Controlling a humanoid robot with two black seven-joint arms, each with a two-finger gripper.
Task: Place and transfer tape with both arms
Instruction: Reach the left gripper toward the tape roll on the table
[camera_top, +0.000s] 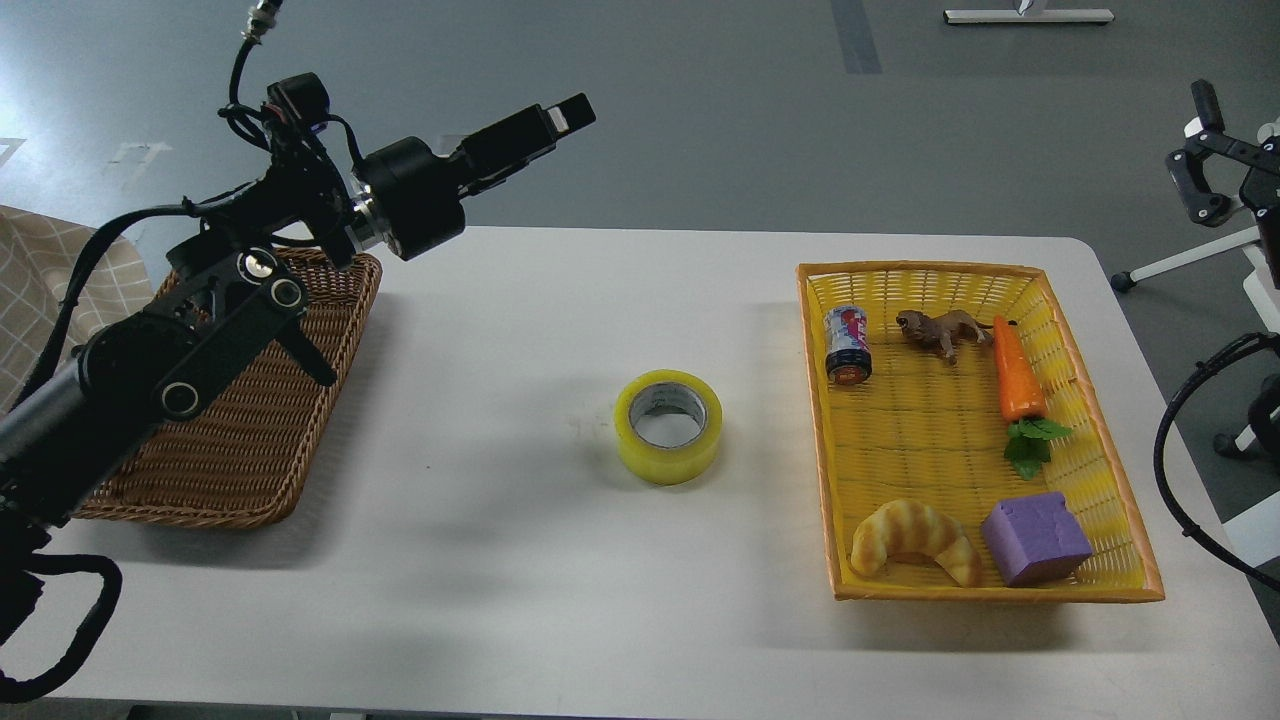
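Observation:
The tape (668, 428), a translucent yellow roll with a grey-white core, lies flat near the middle of the white table (500, 560). My left gripper (568, 110) is raised above the table's far edge, pointing right, well up and left of the tape. It is seen side-on, so its fingers overlap. It holds nothing. My right gripper (1196, 150) is at the far right edge, off the table, with its two fingers apart and empty.
A brown wicker basket (300, 400) sits at the left under my left arm. A yellow basket (1090, 590) at the right holds a can (848, 345), a toy animal (940, 330), a carrot (1016, 375), a croissant (912, 540) and a purple block (1035, 538).

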